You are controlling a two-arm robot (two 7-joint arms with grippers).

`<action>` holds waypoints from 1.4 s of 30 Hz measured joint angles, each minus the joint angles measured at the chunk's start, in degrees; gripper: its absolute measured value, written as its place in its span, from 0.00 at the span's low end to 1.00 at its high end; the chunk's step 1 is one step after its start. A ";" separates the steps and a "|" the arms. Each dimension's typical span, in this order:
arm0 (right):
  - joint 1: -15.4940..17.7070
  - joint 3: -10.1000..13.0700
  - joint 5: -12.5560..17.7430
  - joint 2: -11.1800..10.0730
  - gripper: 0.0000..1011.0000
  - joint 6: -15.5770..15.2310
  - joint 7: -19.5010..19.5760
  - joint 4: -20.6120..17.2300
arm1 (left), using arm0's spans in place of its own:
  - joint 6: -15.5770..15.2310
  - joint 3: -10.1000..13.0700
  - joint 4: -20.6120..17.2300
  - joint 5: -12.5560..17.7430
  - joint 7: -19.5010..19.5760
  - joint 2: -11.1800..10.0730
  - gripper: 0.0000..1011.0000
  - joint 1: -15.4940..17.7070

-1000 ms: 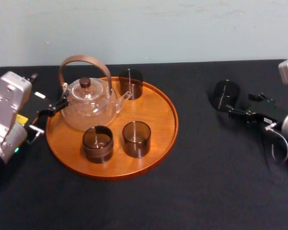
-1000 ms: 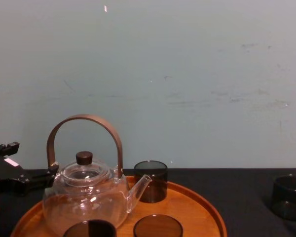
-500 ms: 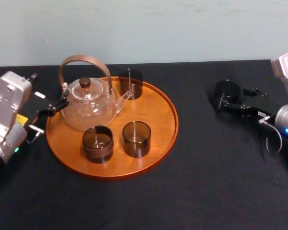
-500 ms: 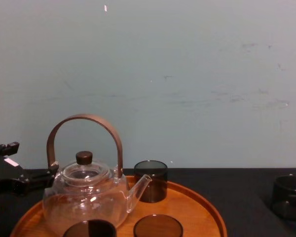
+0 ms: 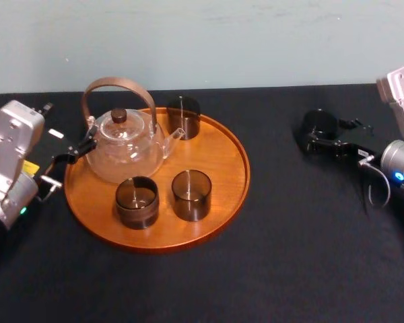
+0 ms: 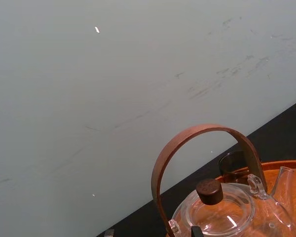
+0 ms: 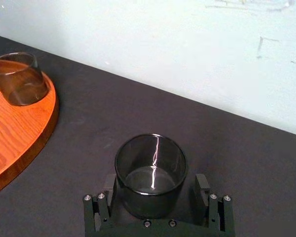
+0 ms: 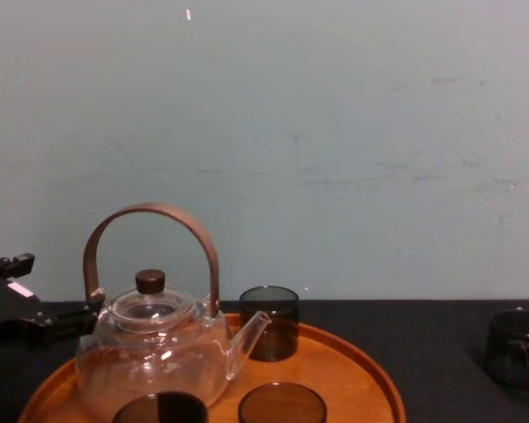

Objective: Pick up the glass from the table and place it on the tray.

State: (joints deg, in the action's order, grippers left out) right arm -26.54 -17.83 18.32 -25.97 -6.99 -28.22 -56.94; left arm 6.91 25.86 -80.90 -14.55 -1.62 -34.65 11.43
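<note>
- Over the last second the right gripper (image 5: pixel 326 133) has moved in from the near right of the glass (image 5: pixel 318 122) until it straddles it; a second ago its tips pointed just short of the glass
- Its jaws are now spread, with one finger (image 7: pixel 104 196) on one side of the glass and the other on the opposite side
- In the right wrist view a thin strip of table shows between the glass wall and at least one finger, so the pincer is open and not clamped
- The glass is dark and smoky; it stands upright on the table (image 5: pixel 289 235), on the right side and well apart from the tray (image 5: pixel 219 161)
- In the chest view the glass shows at the far right edge, with a dark finger crossing its front
- The tray lies left of centre and carries a clear teapot (image 5: pixel 124 145) with a brown arched handle
- Three other glasses (image 5: pixel 191 194) also stand on the tray: one behind the spout and two side by side at the front
- The left gripper (image 5: pixel 73 153) has not shifted; it hangs at the tray's left rim, just beside the teapot, and it is open
- Nothing on the tray has changed place, and the glass has stayed where it stood
</note>
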 joint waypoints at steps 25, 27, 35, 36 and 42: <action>-7.88 -1.40 -2.54 4.13 0.99 4.98 -3.41 12.78 | 0.00 0.00 0.00 0.00 0.00 0.00 1.00 0.00; -8.14 -1.48 -2.81 4.32 0.99 5.23 -3.50 13.18 | 0.00 0.00 0.00 0.00 0.00 0.00 1.00 0.00; -8.15 -1.48 -2.79 4.31 0.99 5.24 -3.50 13.16 | 0.00 0.00 0.00 0.00 0.00 0.00 1.00 0.00; -8.16 -1.47 -2.78 4.30 0.97 5.23 -3.50 13.15 | 0.00 0.00 0.00 0.00 0.00 0.00 1.00 0.00; -8.14 -1.46 -2.74 4.28 0.90 5.20 -3.50 13.12 | 0.00 0.00 0.00 0.00 0.00 0.00 1.00 0.00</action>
State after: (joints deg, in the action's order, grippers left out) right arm -34.68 -19.29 15.58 -21.69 -1.79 -31.72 -43.82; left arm 6.91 25.86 -80.90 -14.55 -1.62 -34.65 11.43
